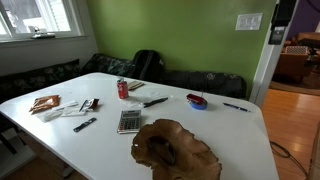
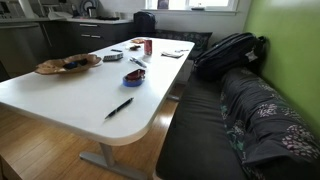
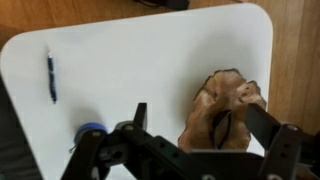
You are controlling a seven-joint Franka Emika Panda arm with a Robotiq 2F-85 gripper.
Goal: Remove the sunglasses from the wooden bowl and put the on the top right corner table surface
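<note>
Wrist view: end effector (image 3: 200, 118) spread wide above table beside wooden bowl (image 3: 228, 76); sunglasses (image 3: 222, 127) inside bowl, btwn jaws.

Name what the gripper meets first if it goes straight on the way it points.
Likely the bare table top beside the wooden bowl, which the wrist view shows framed by the open gripper; the height above it is unclear.

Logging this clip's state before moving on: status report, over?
Tool open, above the table. Sunglasses in wooden bowl, untouched. Pen and small dish lie apart from bowl.
</note>
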